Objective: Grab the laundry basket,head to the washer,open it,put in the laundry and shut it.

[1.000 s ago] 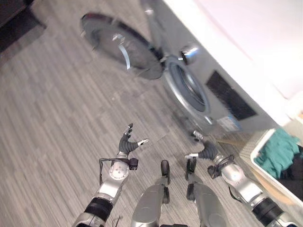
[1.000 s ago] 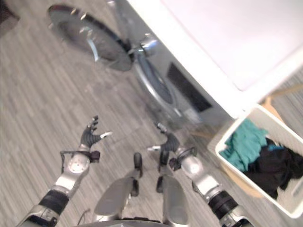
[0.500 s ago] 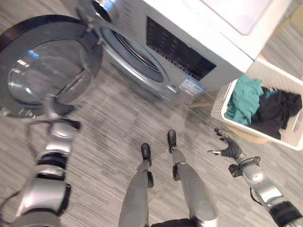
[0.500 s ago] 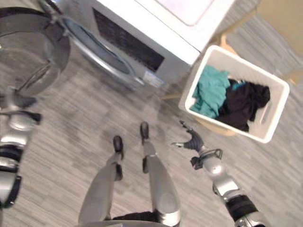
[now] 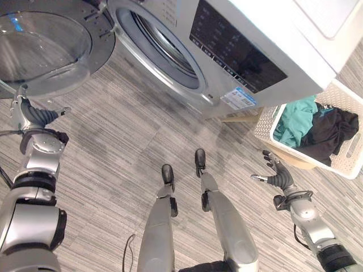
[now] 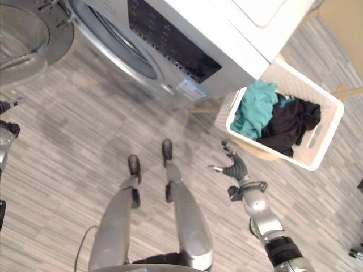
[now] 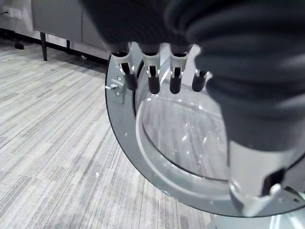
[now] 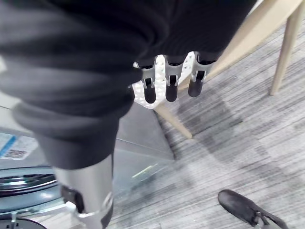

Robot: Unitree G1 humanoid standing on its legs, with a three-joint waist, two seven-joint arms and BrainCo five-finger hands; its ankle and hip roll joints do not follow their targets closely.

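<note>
Grey plank flooring runs under the front-loading washer (image 5: 227, 51), whose door (image 5: 48, 42) now hangs fully open. Over the last second my view has swung right, keeping the laundry basket (image 6: 326, 133) with its teal and black clothes (image 6: 278, 116) in frame beside the machine. My left robot hand (image 5: 34, 115) hangs relaxed, fingers apart, near the door; my right robot hand (image 6: 235, 167) is spread and empty, just short of the basket. Loading comes next, I judge.

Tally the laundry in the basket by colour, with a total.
Teal: 1
Black: 1
Total: 2 heaps in the basket; single garments within each cannot be told apart.
</note>
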